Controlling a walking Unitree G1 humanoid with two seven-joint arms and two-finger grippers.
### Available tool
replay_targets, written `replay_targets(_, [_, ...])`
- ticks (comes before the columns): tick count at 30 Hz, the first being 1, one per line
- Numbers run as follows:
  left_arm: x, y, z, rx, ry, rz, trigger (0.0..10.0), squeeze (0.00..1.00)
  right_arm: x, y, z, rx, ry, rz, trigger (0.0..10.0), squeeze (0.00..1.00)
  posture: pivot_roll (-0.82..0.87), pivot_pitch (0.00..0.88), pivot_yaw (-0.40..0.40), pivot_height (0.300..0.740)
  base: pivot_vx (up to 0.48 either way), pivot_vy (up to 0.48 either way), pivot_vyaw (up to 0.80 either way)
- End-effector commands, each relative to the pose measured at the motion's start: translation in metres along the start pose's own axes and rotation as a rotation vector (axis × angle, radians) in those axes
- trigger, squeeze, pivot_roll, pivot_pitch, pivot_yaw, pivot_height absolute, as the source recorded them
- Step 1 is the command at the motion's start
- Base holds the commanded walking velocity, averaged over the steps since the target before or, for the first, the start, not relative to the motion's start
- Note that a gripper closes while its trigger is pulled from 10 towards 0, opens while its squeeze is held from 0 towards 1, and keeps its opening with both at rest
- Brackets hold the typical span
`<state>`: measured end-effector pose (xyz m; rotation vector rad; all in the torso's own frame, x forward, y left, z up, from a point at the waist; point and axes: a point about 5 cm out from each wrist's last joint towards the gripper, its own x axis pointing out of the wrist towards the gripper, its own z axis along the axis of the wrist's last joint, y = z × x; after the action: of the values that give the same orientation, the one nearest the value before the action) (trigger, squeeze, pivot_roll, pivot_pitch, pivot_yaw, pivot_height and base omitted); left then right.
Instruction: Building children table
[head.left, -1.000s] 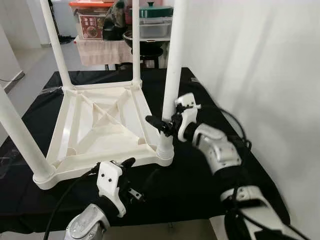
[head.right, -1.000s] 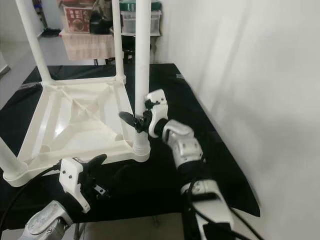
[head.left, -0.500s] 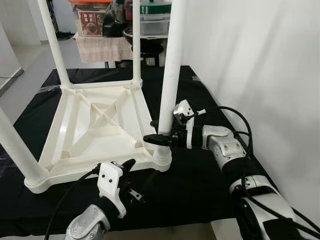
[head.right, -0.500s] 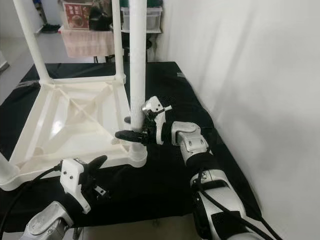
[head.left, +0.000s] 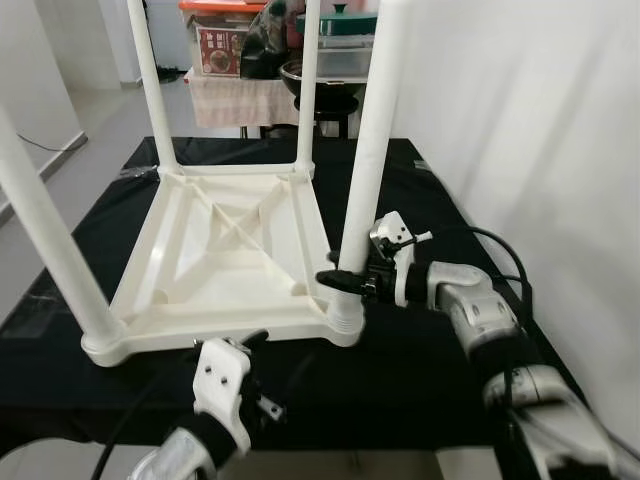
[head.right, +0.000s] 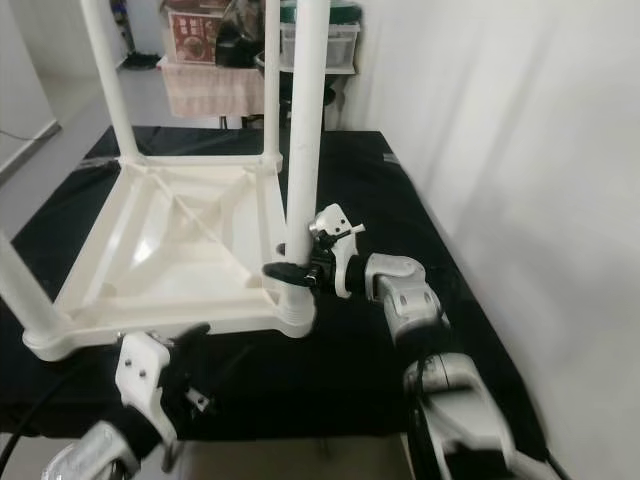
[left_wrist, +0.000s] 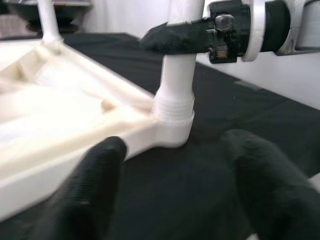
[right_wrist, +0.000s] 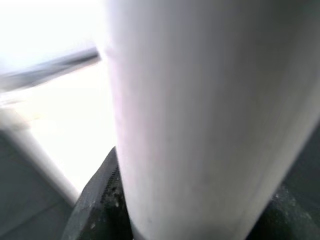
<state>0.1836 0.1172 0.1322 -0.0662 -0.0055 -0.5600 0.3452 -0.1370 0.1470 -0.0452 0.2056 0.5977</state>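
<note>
The white children table (head.left: 225, 255) lies upside down on the black table (head.left: 420, 350), the right gripper (head.left: 345, 282) has its jaws closed around the near right leg (head.left: 372, 150), the left gripper (left_wrist: 170, 185) hovers open before that corner, and an orange-lidded box (head.left: 222, 40) behind carries unreadable print.

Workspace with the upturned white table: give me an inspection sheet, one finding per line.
Surface: black cloth over the worktop.
Job's things: white plastic children's table lies upside down with four legs pointing up; the near right leg stands in its threaded corner socket.
Clutter: nothing seen.
Grippers: right gripper is clamped on the near right leg just above the socket; left gripper is open, low before the table's near edge, holding nothing.
Cables: black cable loops along the right arm.
Surroundings: white wall on the right; shelf with storage boxes and pots behind.
</note>
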Motion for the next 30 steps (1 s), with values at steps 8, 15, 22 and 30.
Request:
replay_targets(8, [0.001, 0.008, -0.005, 0.025, 0.021, 0.018, 0.0, 0.00, -0.019, 0.033, -0.030, 0.094, 0.111, -0.310, 0.0, 0.00, 0.00, 0.012, -0.039, 0.740, 0.000, 0.000, 0.00])
replay_targets(15, [0.005, 0.010, -0.005, 0.016, 0.004, 0.027, 0.0, 0.00, 0.007, 0.044, -0.009, 0.065, 0.080, -0.119, 10.0, 0.00, 0.01, 0.000, -0.043, 0.740, 0.000, 0.000, 0.00])
replay_targets(22, [0.008, 0.009, -0.004, 0.012, -0.004, 0.028, 10.0, 0.00, 0.008, 0.047, 0.031, 0.027, -0.077, 0.110, 10.0, 1.00, 0.01, 0.000, -0.056, 0.740, 0.000, 0.000, 0.00])
replay_targets(30, [0.013, 0.010, -0.005, 0.020, -0.011, 0.047, 4.3, 0.00, 0.002, 0.050, 0.071, -0.213, -0.166, 0.709, 10.0, 0.00, 0.00, 0.000, -0.055, 0.740, 0.000, 0.000, 0.00])
